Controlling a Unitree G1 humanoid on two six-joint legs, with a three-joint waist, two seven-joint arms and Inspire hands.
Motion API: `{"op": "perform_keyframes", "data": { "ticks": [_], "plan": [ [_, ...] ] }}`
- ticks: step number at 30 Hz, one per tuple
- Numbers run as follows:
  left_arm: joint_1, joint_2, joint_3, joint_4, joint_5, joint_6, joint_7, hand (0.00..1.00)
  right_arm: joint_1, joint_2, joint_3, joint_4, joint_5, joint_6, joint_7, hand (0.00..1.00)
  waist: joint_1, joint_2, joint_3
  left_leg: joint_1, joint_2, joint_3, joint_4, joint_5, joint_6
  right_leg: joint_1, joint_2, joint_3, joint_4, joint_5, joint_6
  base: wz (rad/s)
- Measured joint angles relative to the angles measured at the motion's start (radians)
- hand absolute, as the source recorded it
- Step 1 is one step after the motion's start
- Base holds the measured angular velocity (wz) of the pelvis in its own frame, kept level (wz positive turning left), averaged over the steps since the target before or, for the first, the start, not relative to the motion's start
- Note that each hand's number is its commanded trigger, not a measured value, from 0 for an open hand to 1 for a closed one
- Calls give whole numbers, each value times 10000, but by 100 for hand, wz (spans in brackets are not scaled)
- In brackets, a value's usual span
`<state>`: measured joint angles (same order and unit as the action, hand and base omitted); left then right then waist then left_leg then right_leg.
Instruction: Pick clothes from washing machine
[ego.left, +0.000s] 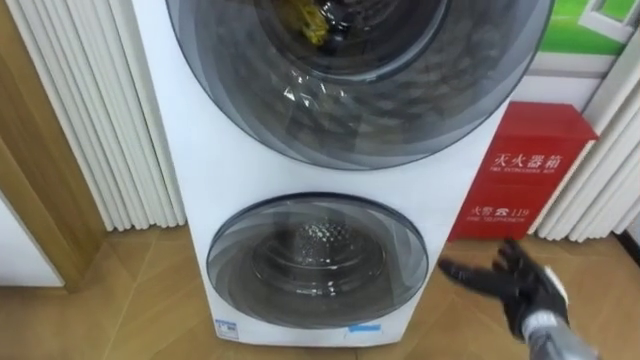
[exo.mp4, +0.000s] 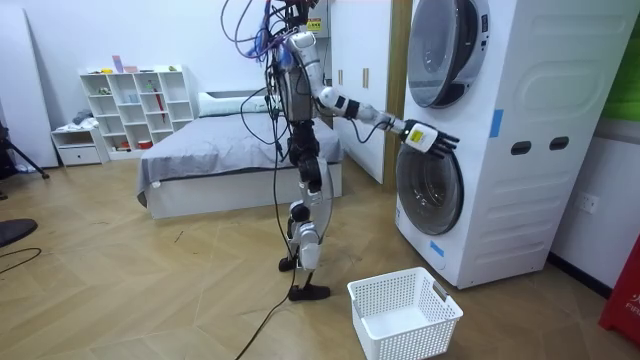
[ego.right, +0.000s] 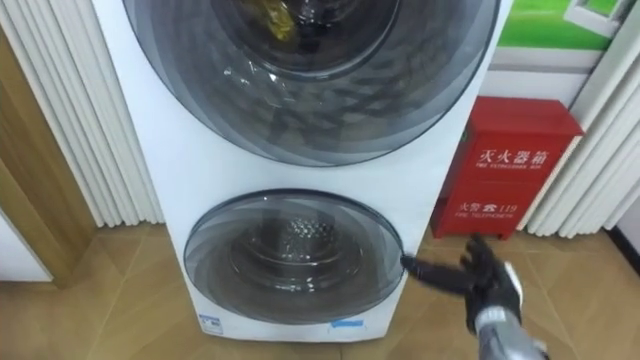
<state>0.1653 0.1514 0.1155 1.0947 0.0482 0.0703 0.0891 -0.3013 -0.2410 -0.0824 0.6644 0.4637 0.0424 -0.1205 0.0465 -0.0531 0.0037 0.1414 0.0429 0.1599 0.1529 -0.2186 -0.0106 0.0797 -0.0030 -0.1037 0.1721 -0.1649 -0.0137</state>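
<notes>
A: Which step of the task is in hand?

B: The opening one, I judge. The robot stands on the wooden floor facing the washing machine (ego.left: 200, 150), and both round doors look shut. No clothes are out yet.

A: Where are the clothes?

B: Something yellow (ego.left: 312, 22) shows through the glass of the upper door (ego.left: 360, 80), inside that drum. It is probably a garment, though I cannot tell for sure. Behind the lower door (ego.left: 318, 262) I make out bare metal drum and no cloth.

A: And the robot hand?

B: The right robot hand (ego.left: 520, 283) is held out low, just beside the lower door's right edge. Its fingers (ego.left: 460, 272) are spread apart and straight, holding nothing, and they point towards the door rim. Whether a fingertip touches the rim I cannot tell.

A: So what does the next move call for?

B: Getting a door open. If the lower one is meant, the fingers need to hook its rim at that edge and swing it out. That rim is smooth and curved, so a slip seems likely. If the yellow item is the goal, the arm has to rise to the upper door instead.

A: Somewhere to put things?

B: A white basket (exo.mp4: 420, 335) sits on the floor in front of the machine, near the robot's feet. A red box (ego.left: 525, 170) stands beside the machine, clear of the reach.
</notes>
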Motion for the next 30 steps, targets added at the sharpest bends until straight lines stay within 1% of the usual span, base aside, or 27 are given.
{"op": "perform_keyframes", "data": {
  "ticks": [2, 4, 5, 7, 8, 10, 11, 12, 14, 16, 17, 18, 20, 22, 23, 25, 26, 28, 30],
  "plan": [
    [10, 2, 0, -164, 136, 128, -53, 0, -272, -143, -3, -140, 131, 69, -92, 0, 65, -12, -29, -87, 0, -3, 8, 1, 1, -94, -5, -7, 24, 0, -1, -2],
    [33, 2, 2, -328, 348, 225, -76, 0, -609, -444, 1, -440, 525, 165, -125, 0, 138, -23, -33, -145, 0, -45, 7, 1, 2, -132, -12, -81, 37, 2, -3, 8],
    [52, 5, 13, -376, 417, 263, -77, 0, -709, -492, -14, -537, 540, 191, -174, 0, 118, -41, -39, -155, 0, -77, 7, 2, 2, -128, -15, -108, 36, 2, -3, 12],
    [54, 17, 99, -382, 826, 390, -74, 0, -976, -611, -246, -888, 517, 237, -307, 0, 97, -119, -60, -206, -3, -281, 10, 3, 3, -106, -17, -245, 18, 2, -3, 19],
    [59, 15, 115, -394, 898, 414, -74, 0, -1038, -657, -298, -945, 520, 250, -318, 0, 101, -147, -75, -218, -3, -300, 12, 3, 3, -109, -16, -263, 21, 2, -3, 14],
    [179, 7, 279, -441, 1152, 521, -90, 0, -1328, -879, -302, -1363, 515, 382, -408, 0, 161, -239, -108, -222, 3, -317, 13, 4, 2, -102, -9, -269, 18, 2, -3, 2],
    [229, 16, 306, -449, 1166, 549, -91, 0, -1434, -901, -295, -1414, 503, 392, -405, 0, 161, -260, -119, -219, 6, -323, 13, 4, 2, -101, -6, -264, 19, 2, -4, 0],
    [268, 57, 324, -446, 1175, 556, -91, 0, -1692, -961, -289, -1413, 530, 437, -410, 0, 176, -308, -113, -191, 9, -321, 12, 4, 2, -85, -1, -239, 25, 2, -4, -4],
    [255, 107, 286, -440, 1222, 576, -93, 0, -2032, -1153, -248, -1383, 534, 469, -421, 0, 216, -383, -73, -163, 9, -317, 13, 4, 3, -68, -1, -230, 26, 3, -5, -2],
    [312, 215, 281, -421, 1225, 667, -94, 0, -2415, -1262, -248, -1284, 474, 479, -469, 0, 313, -510, 2, -160, 13, -303, 31, 4, 2, -73, 5, -215, 23, 9, -16, 0],
    [311, 232, 281, -416, 1226, 713, -94, 0, -2454, -1283, -247, -1281, 463, 486, -483, 0, 312, -532, 6, -175, 13, -303, 43, 3, 2, -81, 4, -219, 21, 12, -21, 0],
    [316, 247, 282, -415, 1226, 817, -98, 0, -2522, -1302, -248, -1282, 465, 537, -514, 0, 317, -564, -8, -240, 10, -304, 96, 3, 2, -110, -5, -222, 20, 17, -28, 0],
    [319, 248, 278, -460, 1227, 935, -116, 0, -2680, -1308, -247, -1294, 508, 671, -539, 0, 293, -569, -11, -278, -5, -307, 112, 3, 3, -133, -19, -230, 13, 19, -28, 0],
    [355, 262, 274, -510, 1227, 1062, -117, 0, -2775, -1401, -170, -1353, 554, 764, -685, 0, 321, -566, -14, -291, -4, -320, 122, 3, 3, -145, -22, -271, 19, 18, -28, 0],
    [396, 260, 275, -600, 1228, 1122, -126, 0, -2886, -1469, -169, -1428, 575, 949, -738, 0, 288, -558, -22, -324, -3, -322, 133, 3, 3, -190, -22, -272, 28, 18, -28, 0],
    [408, 263, 278, -667, 1232, 1203, -132, 0, -2931, -1602, -170, -1892, 594, 1096, -834, 0, 283, -540, -56, -451, -3, -330, 164, 6, 6, -324, -31, -289, 125, 18, -28, 0],
    [412, 264, 279, -685, 1233, 1239, -136, 0, -2989, -1628, -169, -2000, 615, 1132, -863, 0, 277, -525, -62, -458, -2, -332, 166, 8, 8, -343, -33, -297, 156, 18, -28, 0],
    [610, 269, 297, -967, 1233, 1336, -143, 0, -3251, -1788, -175, -2568, 622, 1242, -996, 0, 133, -505, -76, -437, -3, -326, 169, 9, 9, -301, -39, -344, 148, 18, -28, 2],
    [689, 276, 294, -1173, 1232, 1342, -142, 0, -3480, -1938, -176, -2978, 636, 1242, -1122, 0, 107, -507, -78, -405, -1, -325, 170, 9, 9, -265, -35, -344, 140, 18, -28, 2]
  ]
}}
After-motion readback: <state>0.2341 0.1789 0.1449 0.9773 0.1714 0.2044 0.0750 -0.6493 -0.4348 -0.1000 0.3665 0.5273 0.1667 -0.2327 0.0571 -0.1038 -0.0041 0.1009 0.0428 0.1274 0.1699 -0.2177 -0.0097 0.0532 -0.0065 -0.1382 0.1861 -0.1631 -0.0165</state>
